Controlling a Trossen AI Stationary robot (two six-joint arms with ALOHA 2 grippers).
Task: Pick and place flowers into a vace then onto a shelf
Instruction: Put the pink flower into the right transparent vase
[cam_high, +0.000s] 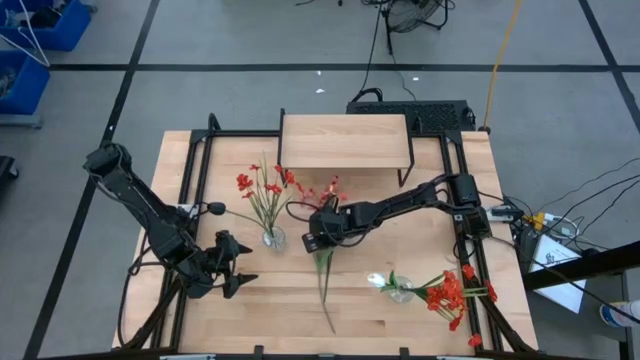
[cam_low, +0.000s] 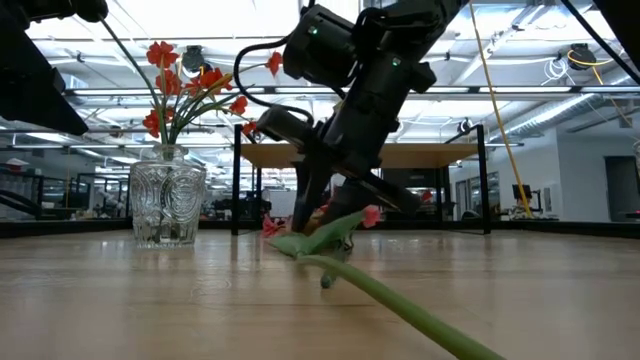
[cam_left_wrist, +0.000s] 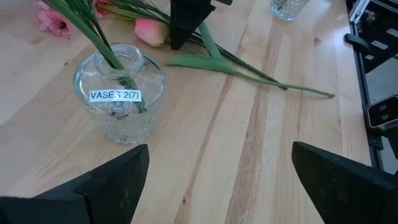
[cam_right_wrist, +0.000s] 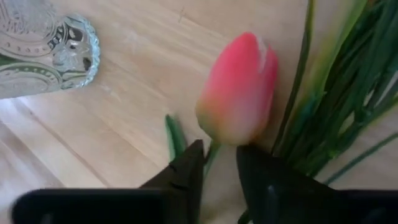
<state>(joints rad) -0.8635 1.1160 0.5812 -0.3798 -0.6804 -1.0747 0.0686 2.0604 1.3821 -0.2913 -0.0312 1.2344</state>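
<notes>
I see the right arm reaching in across the worktop (cam_high: 420, 290) from the right edge, wrist bent down, right gripper (cam_right_wrist: 217, 163) low at the centre, just beside the vase (cam_high: 272, 238). Its fingers (cam_right_wrist: 186, 171) stand narrow around the stem directly below the pink tulip (cam_right_wrist: 239, 90), which lies on the worktop. The vase holds red flowers (cam_high: 262, 187). The shelf (cam_high: 345, 140) stands behind. My left gripper (cam_high: 232, 266) waits near the front left, fingers (cam_left_wrist: 106, 183) wide. 1 more vase (cam_high: 400, 291) stands front right.
</notes>
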